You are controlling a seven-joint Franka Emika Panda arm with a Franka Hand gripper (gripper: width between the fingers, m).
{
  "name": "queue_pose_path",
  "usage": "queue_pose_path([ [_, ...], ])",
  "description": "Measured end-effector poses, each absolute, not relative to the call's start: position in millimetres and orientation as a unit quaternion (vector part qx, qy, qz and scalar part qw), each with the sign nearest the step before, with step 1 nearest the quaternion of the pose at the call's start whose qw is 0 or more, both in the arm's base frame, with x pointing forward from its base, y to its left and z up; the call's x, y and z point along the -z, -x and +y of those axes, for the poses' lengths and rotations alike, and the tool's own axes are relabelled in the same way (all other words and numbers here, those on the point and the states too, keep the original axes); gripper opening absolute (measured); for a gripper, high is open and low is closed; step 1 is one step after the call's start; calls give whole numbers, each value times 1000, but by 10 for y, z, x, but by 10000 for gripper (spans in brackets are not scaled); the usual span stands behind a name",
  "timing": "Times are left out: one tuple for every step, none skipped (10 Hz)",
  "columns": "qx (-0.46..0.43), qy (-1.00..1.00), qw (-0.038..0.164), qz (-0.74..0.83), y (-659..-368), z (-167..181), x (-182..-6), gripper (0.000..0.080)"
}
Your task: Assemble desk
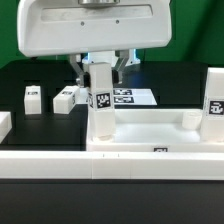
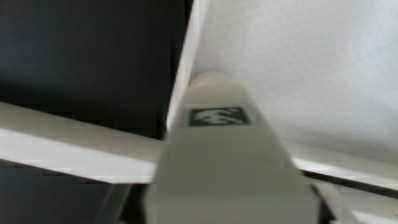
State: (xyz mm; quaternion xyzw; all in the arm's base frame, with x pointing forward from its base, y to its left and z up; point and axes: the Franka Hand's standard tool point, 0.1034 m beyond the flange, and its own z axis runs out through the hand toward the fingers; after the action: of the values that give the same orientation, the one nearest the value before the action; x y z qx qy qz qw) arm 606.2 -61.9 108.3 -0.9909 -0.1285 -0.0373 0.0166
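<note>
My gripper (image 1: 101,67) is shut on a white square-section leg (image 1: 101,103) and holds it upright; a tag shows on its face. The leg's lower end is at the corner of the white tray-like tabletop (image 1: 150,131) on the exterior view's left. A second leg (image 1: 214,95) stands upright at the tabletop's corner on the exterior view's right. Two more legs (image 1: 33,97) (image 1: 65,99) lie loose on the black table beyond. In the wrist view the held leg (image 2: 219,150) fills the middle between my gripper (image 2: 222,212) jaws, over the tabletop (image 2: 302,60).
The marker board (image 1: 133,97) lies behind the tabletop. A long white rail (image 1: 100,166) runs along the front and a white piece (image 1: 3,125) sits at the exterior view's left edge. The robot's white body hangs over the back.
</note>
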Motion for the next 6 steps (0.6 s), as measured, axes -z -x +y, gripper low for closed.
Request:
queue_pose_path([
  [37, 992, 17, -120, -6062, -619, -1082, 289],
  [37, 992, 17, -120, -6062, -619, -1082, 289],
  [37, 994, 19, -97, -6061, -619, -1082, 289],
  [34, 999, 27, -32, -6054, -622, -1079, 289],
  [32, 999, 29, 15, -6051, -620, -1078, 289],
  [30, 996, 31, 73, -6051, -611, -1075, 289],
])
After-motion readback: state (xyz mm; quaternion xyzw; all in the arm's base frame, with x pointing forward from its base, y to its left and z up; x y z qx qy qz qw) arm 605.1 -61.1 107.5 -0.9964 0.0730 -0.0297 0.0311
